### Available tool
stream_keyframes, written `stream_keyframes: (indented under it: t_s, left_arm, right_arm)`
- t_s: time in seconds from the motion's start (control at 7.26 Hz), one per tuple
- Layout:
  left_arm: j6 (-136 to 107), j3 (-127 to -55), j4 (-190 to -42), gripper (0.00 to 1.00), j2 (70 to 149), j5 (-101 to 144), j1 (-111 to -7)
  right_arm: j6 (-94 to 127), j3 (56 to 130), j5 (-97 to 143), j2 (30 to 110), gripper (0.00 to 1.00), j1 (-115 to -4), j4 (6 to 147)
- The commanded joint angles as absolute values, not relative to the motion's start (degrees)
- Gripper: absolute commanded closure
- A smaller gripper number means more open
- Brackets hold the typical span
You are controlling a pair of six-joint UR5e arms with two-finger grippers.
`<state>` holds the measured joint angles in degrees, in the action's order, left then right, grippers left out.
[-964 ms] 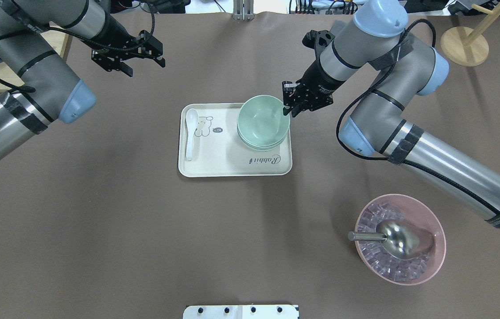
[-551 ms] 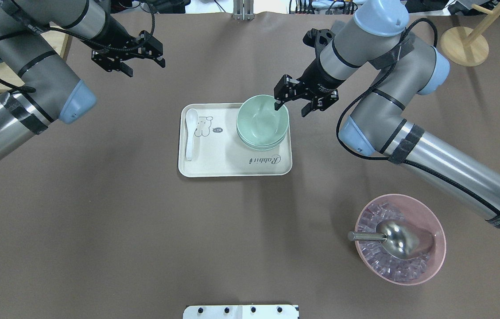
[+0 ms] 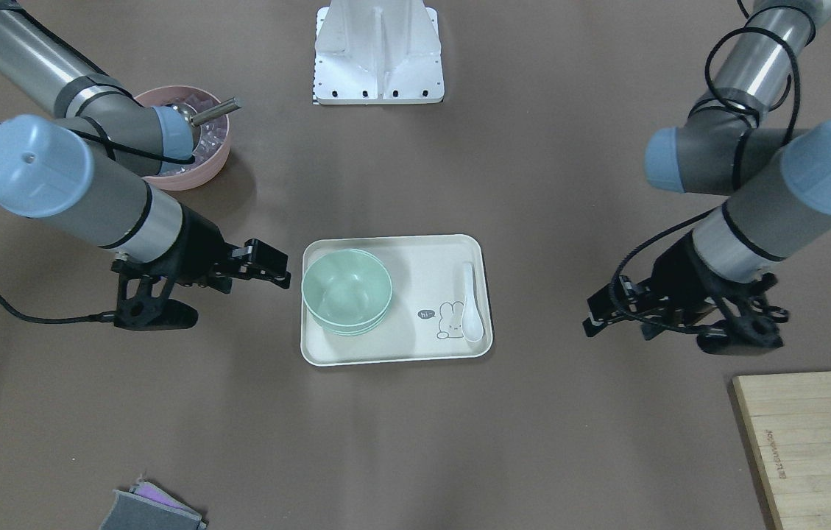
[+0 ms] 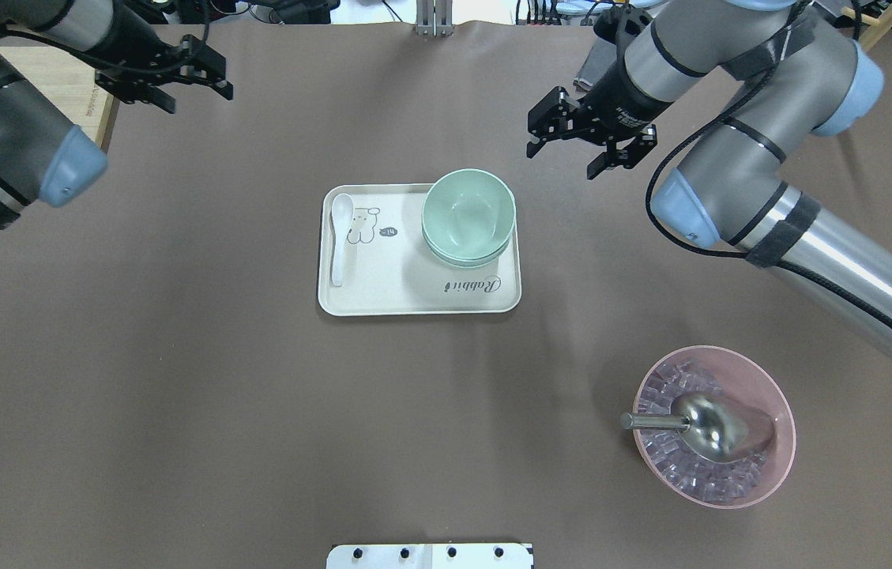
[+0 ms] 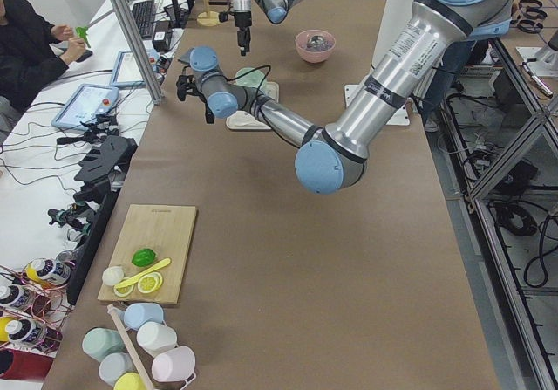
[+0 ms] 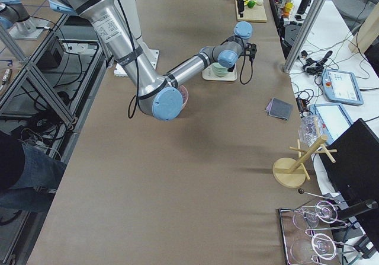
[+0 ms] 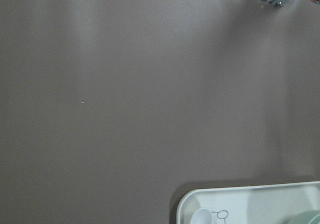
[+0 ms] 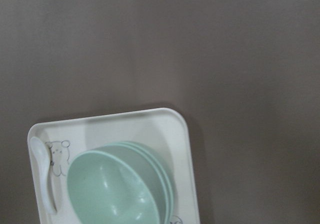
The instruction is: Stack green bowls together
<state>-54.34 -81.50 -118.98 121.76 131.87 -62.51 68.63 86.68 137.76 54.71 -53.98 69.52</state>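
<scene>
The green bowls sit nested in one stack on the right part of the cream tray. They also show in the front view and the right wrist view. My right gripper is open and empty, raised beyond and to the right of the stack, clear of it. In the front view it hangs beside the tray. My left gripper is open and empty far off at the back left. The left wrist view shows only a tray corner.
A white spoon lies on the tray's left side. A pink bowl with ice and a metal scoop stands at the front right. A wooden stand is at the back right, a cutting board on my left.
My right gripper opened off the top bowl's rim and drew up and back to the right. The bowl stayed nested on the stack. My left arm pulled further back and left.
</scene>
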Motion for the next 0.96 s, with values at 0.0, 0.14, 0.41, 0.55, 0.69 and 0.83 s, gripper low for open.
stream_keyframes:
  t_s: [0.0, 0.14, 0.41, 0.55, 0.69, 0.83]
  left_arm:
    - [-41.27, -83.66, -110.46, 0.02, 116.48, 131.84, -69.14]
    - [-33.39, -84.63, -101.08, 0.02, 116.11, 130.88, -72.30]
    - [-14.67, -88.05, -92.47, 0.02, 110.25, 127.80, -77.94]
    - [-13.20, -88.50, -92.90, 0.02, 107.78, 128.32, -80.66]
    - [-11.01, -91.64, -92.55, 0.02, 105.14, 128.58, -83.12]
    - [-8.38, -92.80, -93.07, 0.02, 101.46, 128.24, -83.41]
  right_arm:
    - [63.24, 93.06, 137.90, 61.58, 0.00, -59.30, 76.36]
    - [54.84, 93.51, 137.64, 64.40, 0.00, -61.76, 79.34]
    - [35.52, 93.43, 135.81, 67.22, 0.00, -67.90, 90.04]
    - [23.33, 93.34, 131.70, 69.76, 0.00, -71.85, 94.35]
    - [9.46, 92.64, 127.31, 72.57, 0.00, -75.29, 98.57]
    - [2.01, 91.85, 126.66, 75.73, 0.00, -78.89, 99.74]
